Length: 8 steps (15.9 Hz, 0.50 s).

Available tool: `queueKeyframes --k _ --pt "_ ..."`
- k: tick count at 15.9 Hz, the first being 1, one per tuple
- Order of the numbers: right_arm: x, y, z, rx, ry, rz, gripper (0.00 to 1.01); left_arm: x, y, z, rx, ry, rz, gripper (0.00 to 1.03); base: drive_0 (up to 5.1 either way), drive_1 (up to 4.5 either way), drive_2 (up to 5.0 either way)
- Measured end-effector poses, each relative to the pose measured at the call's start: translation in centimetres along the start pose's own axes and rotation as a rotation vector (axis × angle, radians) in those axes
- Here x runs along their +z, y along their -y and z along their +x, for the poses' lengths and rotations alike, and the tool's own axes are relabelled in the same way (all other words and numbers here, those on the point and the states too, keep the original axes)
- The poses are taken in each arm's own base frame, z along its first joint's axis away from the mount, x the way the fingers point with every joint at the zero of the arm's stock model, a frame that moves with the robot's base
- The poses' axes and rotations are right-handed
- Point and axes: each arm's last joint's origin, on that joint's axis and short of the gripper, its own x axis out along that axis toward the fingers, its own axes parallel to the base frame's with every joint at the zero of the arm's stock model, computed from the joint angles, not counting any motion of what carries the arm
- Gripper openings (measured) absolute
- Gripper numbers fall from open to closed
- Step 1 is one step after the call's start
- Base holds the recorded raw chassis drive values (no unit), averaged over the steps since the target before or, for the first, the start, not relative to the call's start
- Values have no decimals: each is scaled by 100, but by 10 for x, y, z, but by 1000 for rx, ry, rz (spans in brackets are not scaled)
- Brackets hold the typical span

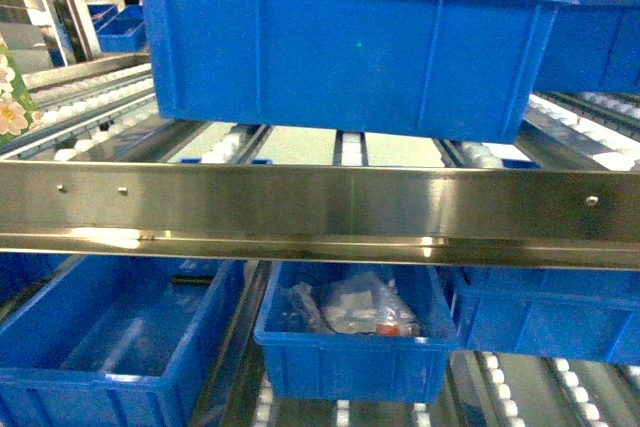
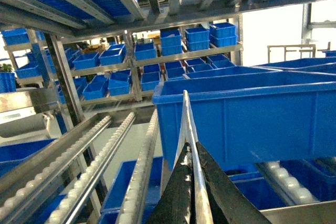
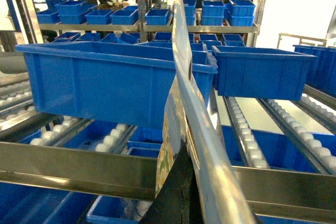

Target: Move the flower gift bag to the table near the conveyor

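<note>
In the left wrist view, the flower gift bag shows as a thin white upright edge (image 2: pixel 187 114), with my left gripper (image 2: pixel 190 153) shut on it. The right wrist view shows the bag's glossy edge (image 3: pixel 181 61) with floral print (image 3: pixel 167 145) on its side, and my right gripper (image 3: pixel 185 156) shut on it. A bit of flower print (image 1: pixel 10 97) peeks in at the head view's left edge; neither gripper appears there. The conveyor's white roller tracks (image 1: pixel 90 112) (image 2: pixel 94 161) (image 3: pixel 247 129) slope through the racking. The table is out of view.
A large blue bin (image 1: pixel 350 47) (image 2: pixel 252 114) (image 3: pixel 105 82) sits on the rollers straight ahead. A shiny steel ledge (image 1: pixel 320 212) crosses below it. Under it stand more blue bins, one holding plastic packets (image 1: pixel 350 312). Shelves of small blue bins (image 3: pixel 157 17) fill the background.
</note>
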Motion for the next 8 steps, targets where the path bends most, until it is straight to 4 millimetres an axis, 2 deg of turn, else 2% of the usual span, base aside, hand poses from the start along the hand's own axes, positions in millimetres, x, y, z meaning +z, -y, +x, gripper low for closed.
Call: queueKeyframes --k 8 --pt "0 0 0 0 -3 -1 2 0 0 0 0 0 0 2 -458 89 394"
